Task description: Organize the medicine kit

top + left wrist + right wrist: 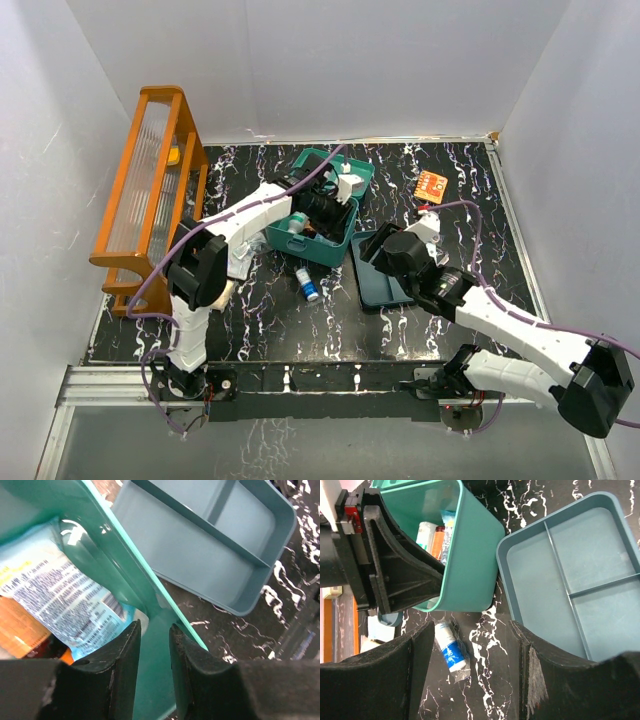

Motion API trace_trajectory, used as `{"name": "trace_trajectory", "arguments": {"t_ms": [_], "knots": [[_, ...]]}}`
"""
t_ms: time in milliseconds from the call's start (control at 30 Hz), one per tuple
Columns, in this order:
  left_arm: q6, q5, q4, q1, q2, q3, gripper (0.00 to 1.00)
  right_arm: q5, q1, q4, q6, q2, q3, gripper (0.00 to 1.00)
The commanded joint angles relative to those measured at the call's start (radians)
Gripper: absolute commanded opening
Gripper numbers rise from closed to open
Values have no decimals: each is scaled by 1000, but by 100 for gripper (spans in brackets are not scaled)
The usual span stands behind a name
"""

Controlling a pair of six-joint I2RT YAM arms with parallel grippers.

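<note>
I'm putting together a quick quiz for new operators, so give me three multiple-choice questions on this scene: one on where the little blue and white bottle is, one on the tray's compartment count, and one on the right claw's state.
1. Where is the blue-and-white bottle? A) on the table beside the teal box B) inside that box C) on the floor
2. How many compartments has the tray? A) two B) five C) three
3. The right claw is: A) shut on the bottle B) open and empty C) shut on the tray
Answers: 1 A, it lies on the black table just outside the box wall. 2 C, two dividers split it into three. 3 B, its jaws stand wide apart with nothing between.
</note>
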Motion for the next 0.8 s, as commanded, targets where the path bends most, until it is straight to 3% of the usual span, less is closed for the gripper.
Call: {"name": "trace_trajectory", "arguments": {"t_ms": [0,200,767], "knots": [[-125,-161,104,-10,10,22,24,59,-12,3,42,-45,3,57],[-153,-421,201,-11,22,9,17,7,-15,56,8,-27,-7,57],[-209,-571,349,-11,99,-83,17,-56,-25,85,-33,-4,-22,58]]}}
